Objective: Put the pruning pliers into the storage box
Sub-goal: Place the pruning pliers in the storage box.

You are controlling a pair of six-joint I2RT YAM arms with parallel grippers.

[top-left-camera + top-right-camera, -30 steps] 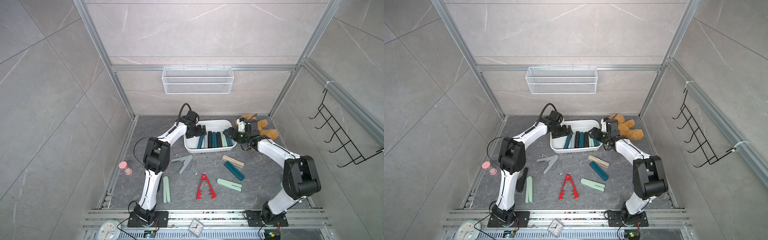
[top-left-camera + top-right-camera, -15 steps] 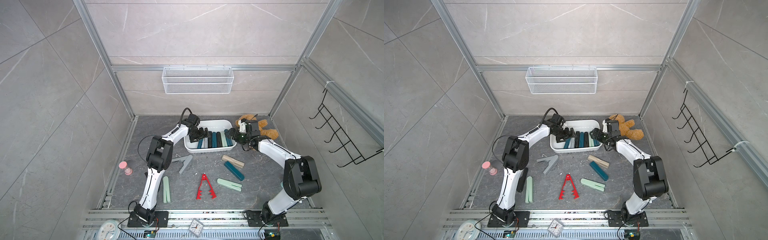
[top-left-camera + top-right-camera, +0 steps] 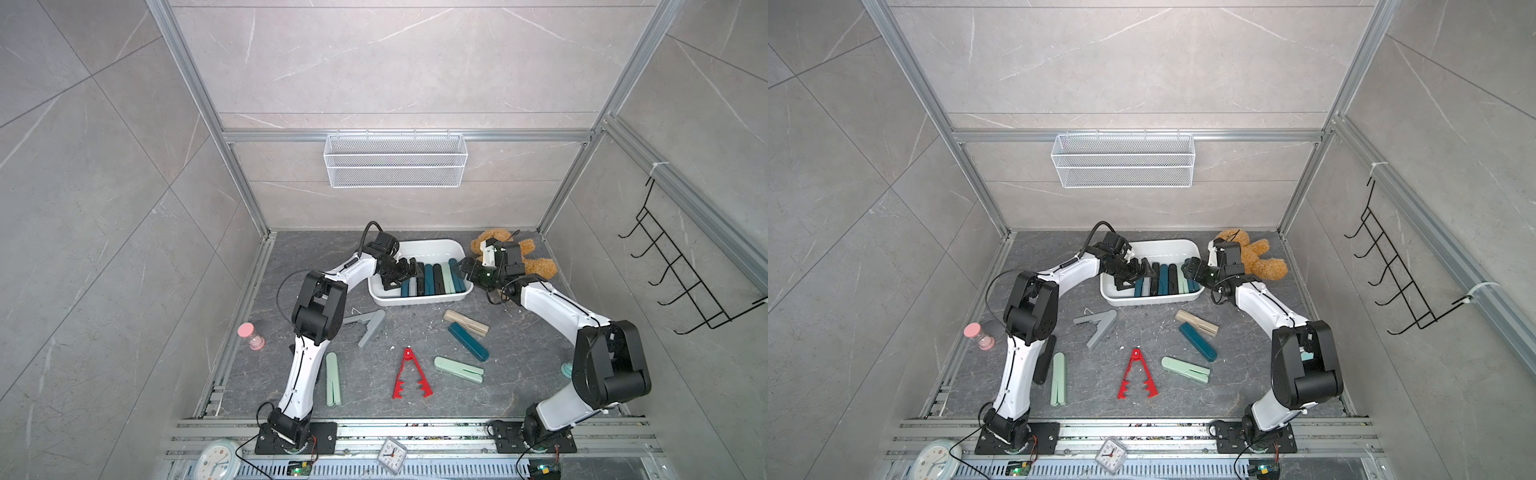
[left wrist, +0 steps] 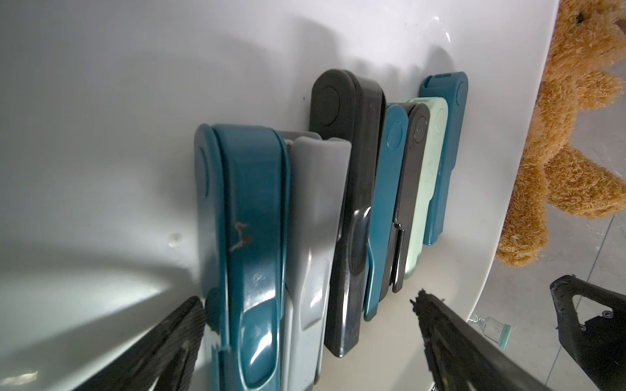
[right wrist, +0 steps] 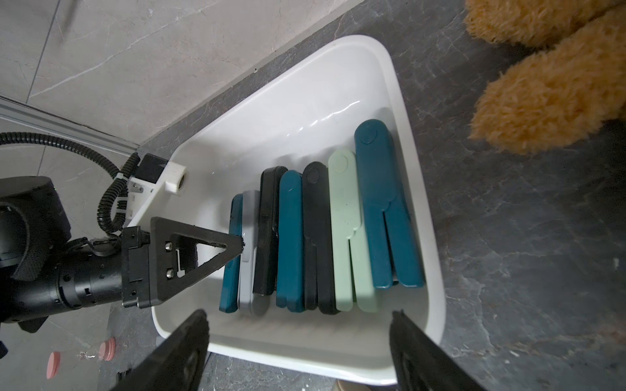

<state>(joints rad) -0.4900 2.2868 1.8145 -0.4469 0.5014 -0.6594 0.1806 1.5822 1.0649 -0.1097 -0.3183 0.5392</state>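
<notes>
Seven pruning pliers (image 5: 349, 230) are packed side by side in the storage box (image 3: 428, 251). Seven are left on the table (image 3: 519, 374): a grey V-shaped pair (image 3: 370, 328), two mint pairs (image 3: 333, 378), a red toothed pair (image 3: 409, 376), a dark teal pair (image 3: 467, 341), a beige pair (image 3: 465, 323) and a black pair (image 3: 1045, 359) half hidden by the left arm (image 3: 1019, 370). The left gripper (image 4: 306, 301) and right gripper (image 5: 299, 313) are spread wide over the box, with nothing gripped. A teddy bear (image 3: 536, 264) is found just beside the box.

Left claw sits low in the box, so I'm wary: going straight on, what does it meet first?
Probably the dark teal pliers at the row's end; the left claw straddles them, open.
</notes>
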